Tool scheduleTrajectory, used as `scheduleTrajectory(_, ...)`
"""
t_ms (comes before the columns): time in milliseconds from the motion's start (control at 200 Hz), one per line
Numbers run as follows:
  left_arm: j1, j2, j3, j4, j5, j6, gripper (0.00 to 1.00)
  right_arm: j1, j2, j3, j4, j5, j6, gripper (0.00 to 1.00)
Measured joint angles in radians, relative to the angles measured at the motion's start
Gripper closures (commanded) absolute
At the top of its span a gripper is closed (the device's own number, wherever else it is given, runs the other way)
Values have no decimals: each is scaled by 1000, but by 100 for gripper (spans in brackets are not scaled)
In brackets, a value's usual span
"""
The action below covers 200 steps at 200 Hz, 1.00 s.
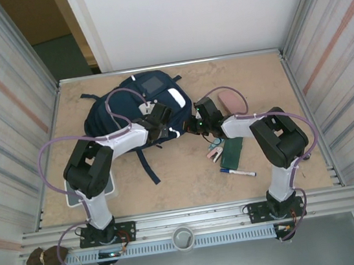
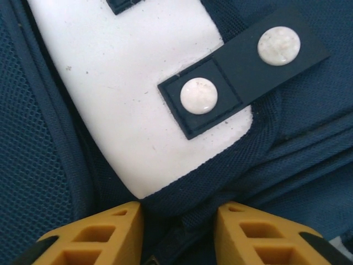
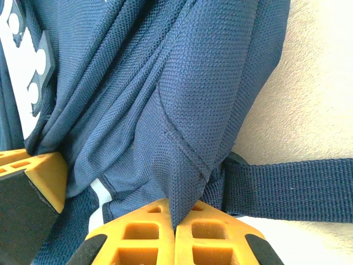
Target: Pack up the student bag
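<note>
The student bag (image 1: 128,109) lies at the back middle of the table, navy with white patches. My left gripper (image 1: 162,118) rests on its right side. In the left wrist view its yellow fingers (image 2: 105,234) stand apart below a white patch (image 2: 127,83) with two round studs. A navy seam of the bag (image 2: 309,165) runs between them, not visibly pinched. My right gripper (image 1: 196,122) meets the bag's right edge. In the right wrist view that gripper (image 3: 175,212) is shut on a fold of the bag's fabric (image 3: 165,83), beside a dark strap (image 3: 298,187).
Right of the bag lie a green notebook (image 1: 233,152), a marker (image 1: 238,173), a small pink-and-white item (image 1: 215,148) and a pink pouch (image 1: 230,99). A white container (image 1: 73,198) sits by the left arm's elbow. Metal walls close in both sides.
</note>
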Motion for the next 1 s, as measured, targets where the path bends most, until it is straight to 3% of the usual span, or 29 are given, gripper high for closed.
scheduleTrajectory(356,0,-46,-36,3,0,16,78,-5,-2,-3,2,-3,0,97)
scheduleTrajectory(822,0,-53,-39,0,-10,56,100,-12,-2,-10,11,-6,0,99)
scheduleTrajectory(1002,0,-120,-76,24,-19,81,100,-24,-6,-11,11,-15,0,100)
